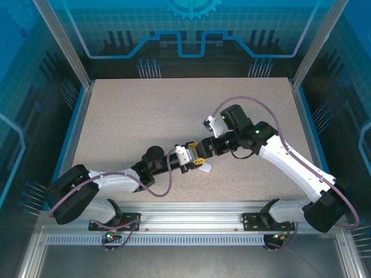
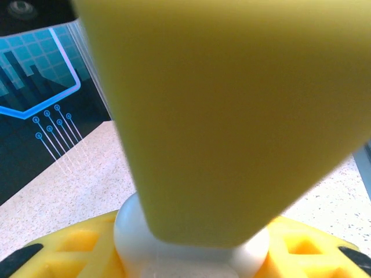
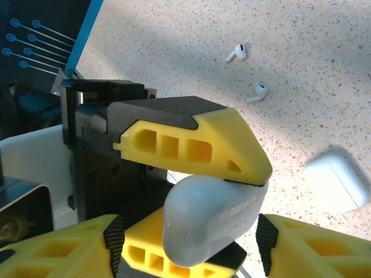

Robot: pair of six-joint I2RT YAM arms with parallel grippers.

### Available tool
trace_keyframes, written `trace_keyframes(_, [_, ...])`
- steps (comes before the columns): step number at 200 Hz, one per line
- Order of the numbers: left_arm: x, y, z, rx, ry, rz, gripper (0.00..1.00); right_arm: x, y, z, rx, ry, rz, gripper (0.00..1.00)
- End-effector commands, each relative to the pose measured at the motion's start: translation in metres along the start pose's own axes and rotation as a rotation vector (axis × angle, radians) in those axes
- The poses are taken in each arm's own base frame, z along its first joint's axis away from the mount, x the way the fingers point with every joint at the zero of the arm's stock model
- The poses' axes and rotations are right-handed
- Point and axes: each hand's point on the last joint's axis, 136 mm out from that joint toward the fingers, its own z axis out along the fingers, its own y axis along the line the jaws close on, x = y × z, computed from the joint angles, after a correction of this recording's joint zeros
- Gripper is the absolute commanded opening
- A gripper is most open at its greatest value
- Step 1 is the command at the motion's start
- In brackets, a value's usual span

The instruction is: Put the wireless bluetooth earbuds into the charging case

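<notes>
Currently your right gripper [image 3: 185, 250] stands spread wide. Its yellow fingers sit at either side of the charging case [image 3: 203, 223] without clearly touching it. That white, pebble-shaped case is pinched between the two yellow fingers of your left gripper [image 3: 249, 215], one finger above it and one below in the right wrist view. A thin seam line runs along its side, and the lid looks shut. From the left wrist you see the same case held between that gripper's fingers at the bottom of the view. Above it, close to the lens, is a large blurred yellow shape [image 2: 232, 116]; you cannot tell what it is. From above, both grippers meet over the table [image 1: 145, 110] near its middle, somewhat closer to the near edge than the far one. A second case [image 3: 336, 182], also white and closed, lies on the table just beside the grippers. Farther out, two white earbuds [image 3: 236, 52] lie on the bare surface, near each other but apart, and well clear of both cases.
</notes>
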Motion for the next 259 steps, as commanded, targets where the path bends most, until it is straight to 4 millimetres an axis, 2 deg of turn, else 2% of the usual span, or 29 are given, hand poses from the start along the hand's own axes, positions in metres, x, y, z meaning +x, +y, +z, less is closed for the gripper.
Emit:
trace_keyframes(1, [-0.016,0.005,0.006,-0.014,-0.040,0.028,0.34,0.006,0.003,0.009,-0.003,0.036,0.006,0.63])
trace_keyframes(49, [-0.017,0.005,0.009,-0.009,-0.029,0.030,0.34,0.007,0.002,0.019,0.019,0.053,0.006,0.57])
trace_keyframes(103, [-0.012,0.002,0.012,-0.003,0.000,0.042,0.35,0.005,0.001,0.019,0.043,0.051,0.000,0.40])
trace_keyframes(139, [-0.014,0.002,0.012,-0.005,-0.004,0.047,0.43,0.006,-0.001,0.018,0.056,0.050,0.001,0.29])
trace_keyframes(190, [-0.018,0.003,0.009,-0.012,-0.013,0.055,0.53,0.007,-0.003,0.018,0.054,0.042,0.002,0.21])
trace_keyframes(259, [-0.024,0.000,-0.001,-0.014,-0.041,0.062,0.69,0.008,-0.014,0.015,0.017,0.006,0.028,0.19])
